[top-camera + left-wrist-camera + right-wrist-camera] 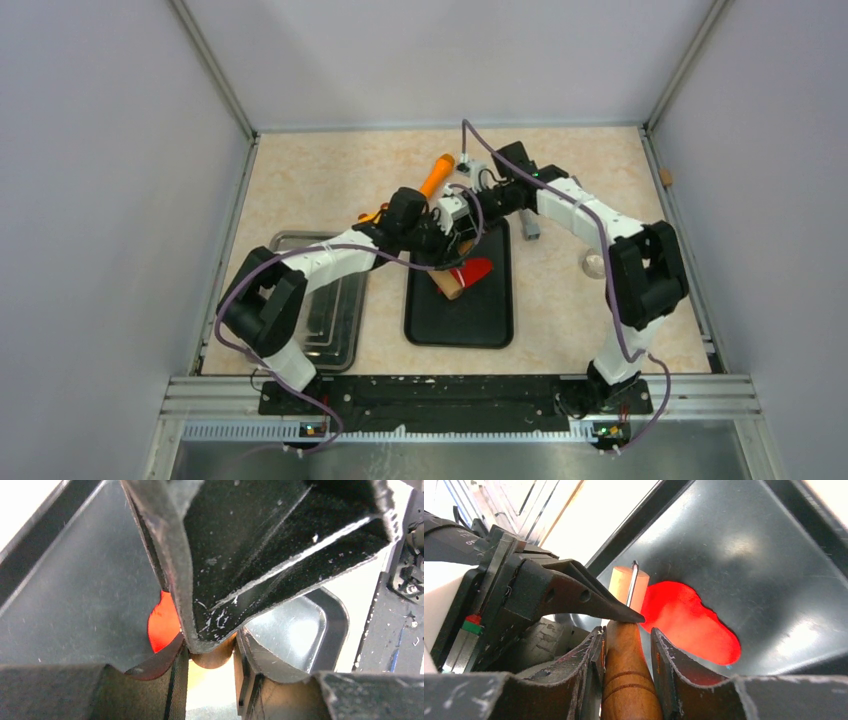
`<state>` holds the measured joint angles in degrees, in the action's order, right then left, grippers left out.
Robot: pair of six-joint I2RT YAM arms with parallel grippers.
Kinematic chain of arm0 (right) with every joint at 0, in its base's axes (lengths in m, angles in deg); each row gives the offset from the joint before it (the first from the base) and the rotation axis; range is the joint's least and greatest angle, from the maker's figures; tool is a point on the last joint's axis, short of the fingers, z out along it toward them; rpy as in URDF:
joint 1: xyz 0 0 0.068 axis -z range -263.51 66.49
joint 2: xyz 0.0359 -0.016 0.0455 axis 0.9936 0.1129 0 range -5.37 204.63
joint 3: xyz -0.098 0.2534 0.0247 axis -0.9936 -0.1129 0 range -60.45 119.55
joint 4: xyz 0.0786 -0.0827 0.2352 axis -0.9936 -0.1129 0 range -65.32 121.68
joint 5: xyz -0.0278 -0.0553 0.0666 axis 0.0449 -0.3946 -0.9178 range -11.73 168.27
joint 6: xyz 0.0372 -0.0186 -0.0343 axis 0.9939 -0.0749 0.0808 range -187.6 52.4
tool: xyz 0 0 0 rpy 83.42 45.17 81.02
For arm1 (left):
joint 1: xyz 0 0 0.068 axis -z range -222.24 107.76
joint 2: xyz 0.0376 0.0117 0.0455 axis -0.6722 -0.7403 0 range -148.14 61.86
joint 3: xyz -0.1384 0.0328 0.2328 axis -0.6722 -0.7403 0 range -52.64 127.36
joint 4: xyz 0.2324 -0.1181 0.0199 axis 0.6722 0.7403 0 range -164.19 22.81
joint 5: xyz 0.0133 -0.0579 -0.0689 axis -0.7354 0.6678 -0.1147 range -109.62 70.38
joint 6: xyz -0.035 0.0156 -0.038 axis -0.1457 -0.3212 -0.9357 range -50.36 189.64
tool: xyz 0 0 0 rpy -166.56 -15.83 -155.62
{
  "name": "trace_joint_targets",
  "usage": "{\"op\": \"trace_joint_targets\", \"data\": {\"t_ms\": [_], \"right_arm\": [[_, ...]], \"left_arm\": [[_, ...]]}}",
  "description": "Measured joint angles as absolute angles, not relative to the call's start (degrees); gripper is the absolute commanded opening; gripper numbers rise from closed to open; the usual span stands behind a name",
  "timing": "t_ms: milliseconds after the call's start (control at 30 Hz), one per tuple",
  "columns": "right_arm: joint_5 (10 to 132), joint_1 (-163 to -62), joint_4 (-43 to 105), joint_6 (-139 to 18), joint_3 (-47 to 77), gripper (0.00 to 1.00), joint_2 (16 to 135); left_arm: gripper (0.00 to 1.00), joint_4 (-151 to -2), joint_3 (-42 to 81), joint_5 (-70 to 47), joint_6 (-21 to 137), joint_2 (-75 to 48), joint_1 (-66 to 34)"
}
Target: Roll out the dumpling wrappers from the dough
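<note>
The dough (pixel 689 622) lies flattened on the black tray (pixel 749 555), in its far half, right against the right side of the wooden rolling pin (pixel 626 680); the right gripper (pixel 626 645) has its fingers clamped on the pin's handle; the left gripper (pixel 210 652) meets it from the left, fingers closed on the same pin; a metal tray (pixel 335 310) sits left, an orange-handled tool (pixel 437 173) farther back.

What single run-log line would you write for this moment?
left gripper: shut on rolling pin | right gripper: shut on rolling pin | dough: flat red sheet on black tray, beside rolling pin
</note>
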<state>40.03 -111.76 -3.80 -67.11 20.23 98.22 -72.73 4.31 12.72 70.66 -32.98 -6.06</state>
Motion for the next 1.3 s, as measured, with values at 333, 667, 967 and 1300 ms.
{"op": "trace_joint_targets", "data": {"t_ms": [333,667,967,1300], "right_arm": [[41.82,-106.06,-7.3,-73.06,16.3,0.0,89.13],[39.92,-103.15,-0.11,-74.06,6.2,0.0,88.08],[38.87,-105.69,5.4,-74.22,2.9,0.0,86.57],[36.38,-110.34,8.18,-71.2,2.99,0.0,89.96]], "left_arm": [[0.0,-74.42,11.41,9.75,72.3,-36.35,-0.44],[0.0,-78.04,11.24,8.0,72.1,-42.14,2.29],[0.0,-81.74,4.79,6.78,73.24,-37.92,2.47],[0.0,-78.57,-1.52,6.3,71.95,-31.89,1.68]]}}
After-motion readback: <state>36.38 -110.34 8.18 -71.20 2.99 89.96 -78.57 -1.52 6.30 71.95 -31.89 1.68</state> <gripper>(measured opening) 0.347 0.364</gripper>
